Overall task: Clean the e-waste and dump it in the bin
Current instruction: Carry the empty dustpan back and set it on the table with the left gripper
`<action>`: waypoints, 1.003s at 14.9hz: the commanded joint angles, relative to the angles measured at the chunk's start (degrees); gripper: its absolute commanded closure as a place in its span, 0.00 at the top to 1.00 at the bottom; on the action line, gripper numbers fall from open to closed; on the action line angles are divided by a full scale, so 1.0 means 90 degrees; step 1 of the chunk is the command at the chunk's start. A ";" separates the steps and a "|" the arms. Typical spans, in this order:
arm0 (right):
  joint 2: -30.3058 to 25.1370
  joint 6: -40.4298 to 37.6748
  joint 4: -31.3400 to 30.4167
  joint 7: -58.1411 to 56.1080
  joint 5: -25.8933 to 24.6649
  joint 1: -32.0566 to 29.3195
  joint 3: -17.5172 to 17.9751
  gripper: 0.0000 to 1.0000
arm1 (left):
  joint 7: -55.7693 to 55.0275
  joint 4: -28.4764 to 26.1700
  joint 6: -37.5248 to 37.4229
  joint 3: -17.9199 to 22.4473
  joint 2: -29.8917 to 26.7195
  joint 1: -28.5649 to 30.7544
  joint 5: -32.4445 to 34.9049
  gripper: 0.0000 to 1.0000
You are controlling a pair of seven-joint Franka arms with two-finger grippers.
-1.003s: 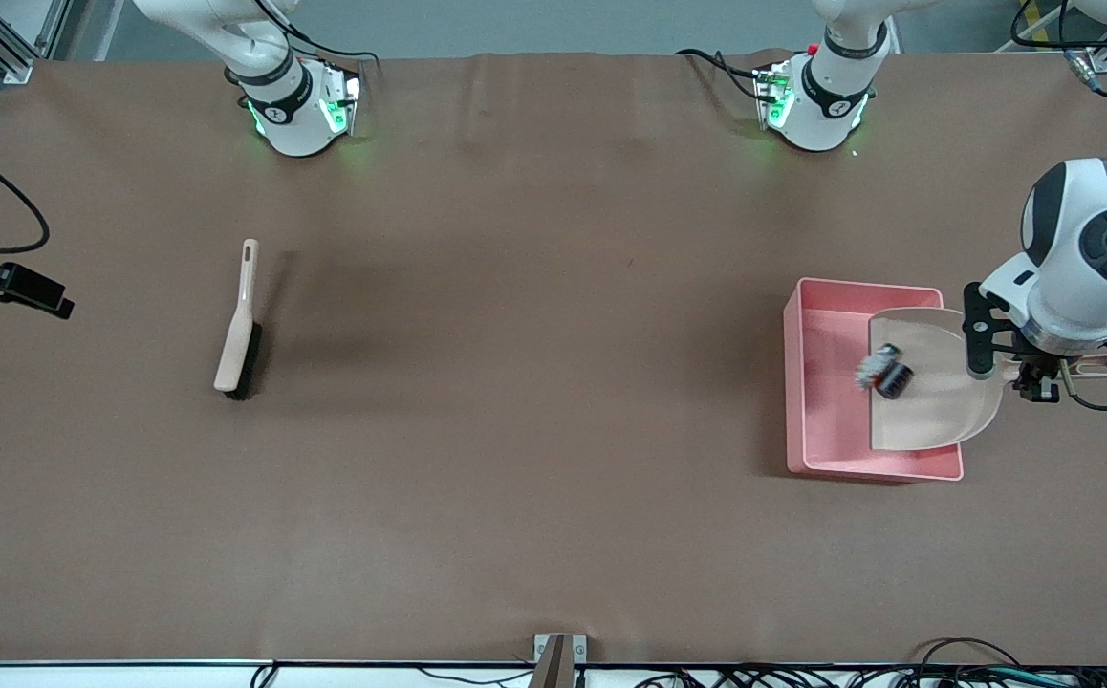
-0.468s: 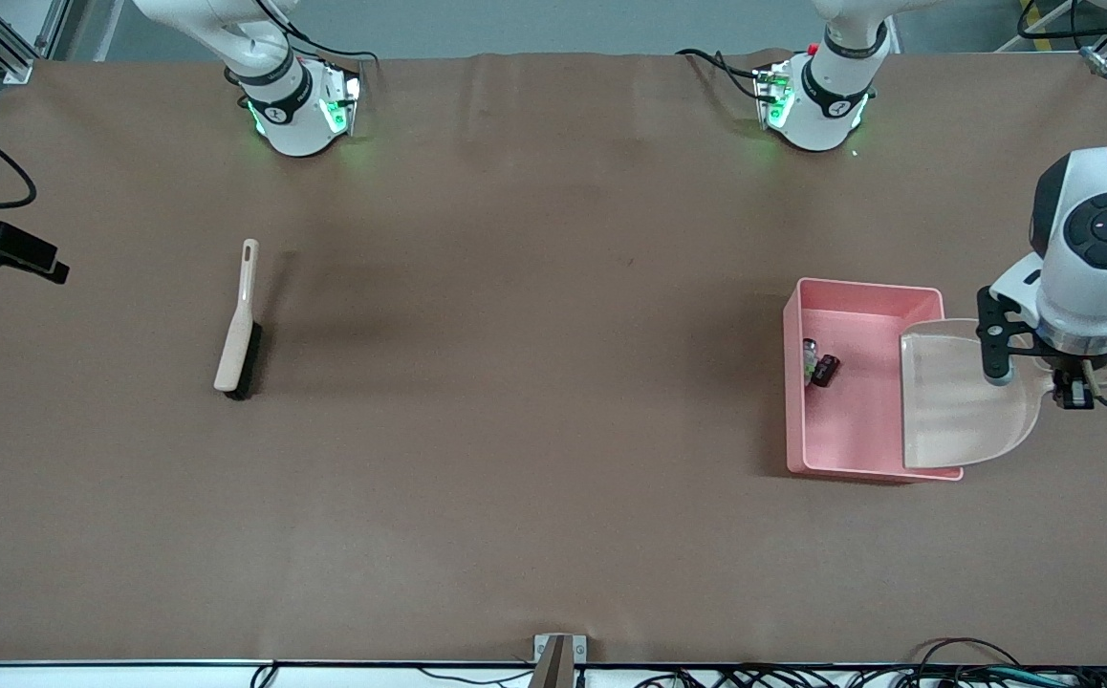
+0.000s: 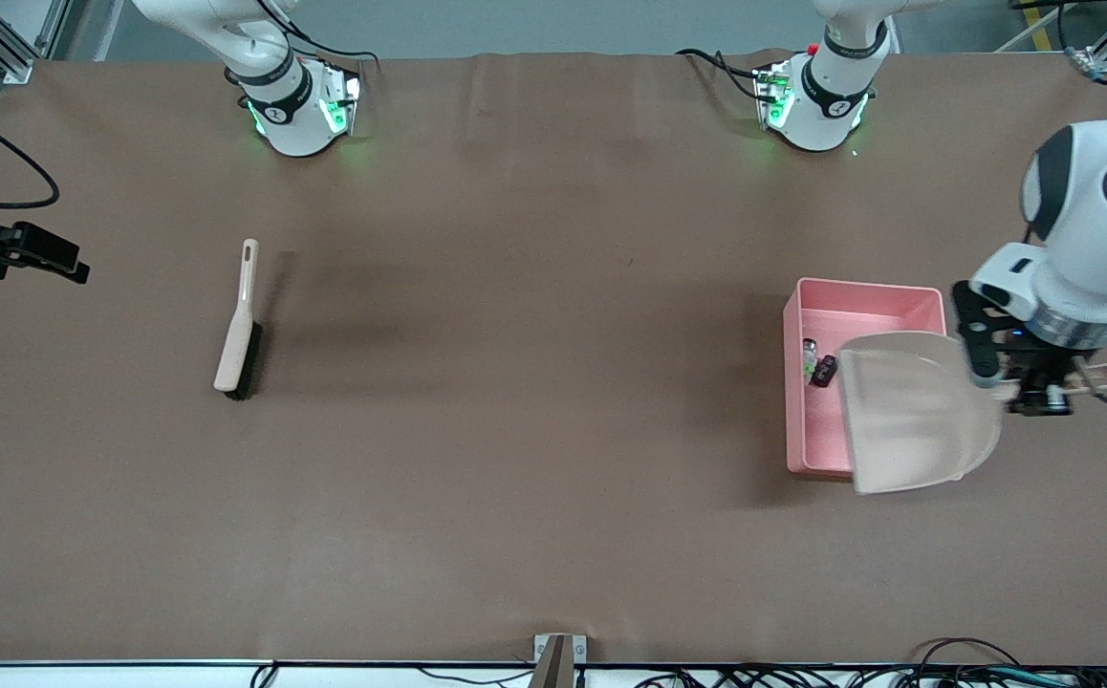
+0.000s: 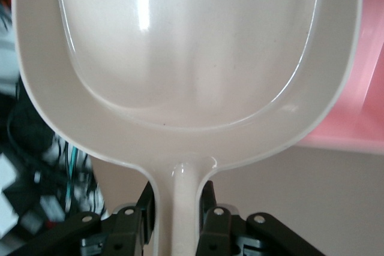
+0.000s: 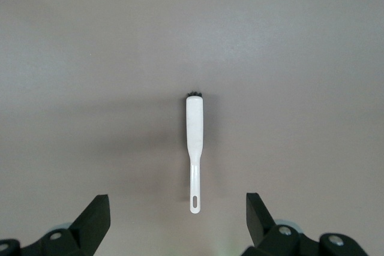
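Observation:
The pink bin (image 3: 859, 292) stands at the left arm's end of the table. Both e-waste pieces lie inside it: the white-grey component (image 3: 809, 354) and, touching it, the dark maroon block (image 3: 826, 371). My left gripper (image 3: 1034, 387) is shut on the handle of the beige dustpan (image 3: 915, 411) and holds it tilted over the bin. In the left wrist view the gripper (image 4: 176, 203) clamps the handle, the dustpan (image 4: 186, 58) is empty, and the bin (image 4: 373, 88) shows beside it. My right gripper (image 5: 177, 220) is open and empty, high over the table.
A beige brush with black bristles (image 3: 237, 330) lies on the brown table toward the right arm's end; it also shows in the right wrist view (image 5: 194, 133). The right gripper's black fingers (image 3: 32, 256) show at the edge of the front view.
The two e-waste pieces slid off the dustpan into the bin. My left gripper drew the dustpan back, then lifted it and moved it farther over the bin.

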 commanded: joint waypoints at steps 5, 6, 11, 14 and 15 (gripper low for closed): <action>-0.0067 -0.0012 -0.0096 -0.0075 0.0051 0.0027 -0.0016 1.00 | -0.1448 0.0133 -0.0185 -0.0768 0.0405 -0.0686 -0.0881 0.00; -0.0067 -0.0042 -0.0096 -0.0075 0.0051 0.0027 -0.0016 1.00 | -0.1731 0.0104 -0.0185 -0.0866 0.0483 -0.0794 -0.0881 0.00; -0.0067 -0.0071 -0.0096 -0.0075 0.0051 0.0026 -0.0016 1.00 | -0.2602 0.0045 0.0038 -0.1199 0.1118 -0.1301 -0.0822 0.00; -0.0067 -0.0032 -0.0096 -0.0075 0.0051 0.0036 -0.0016 1.00 | -0.2701 0.0055 0.0419 -0.1199 0.1557 -0.1575 -0.0784 0.00; -0.0067 -0.0022 -0.0086 -0.0075 0.0051 0.0036 -0.0016 1.00 | -0.2701 0.0045 0.0536 -0.1189 0.1674 -0.1721 -0.0774 0.00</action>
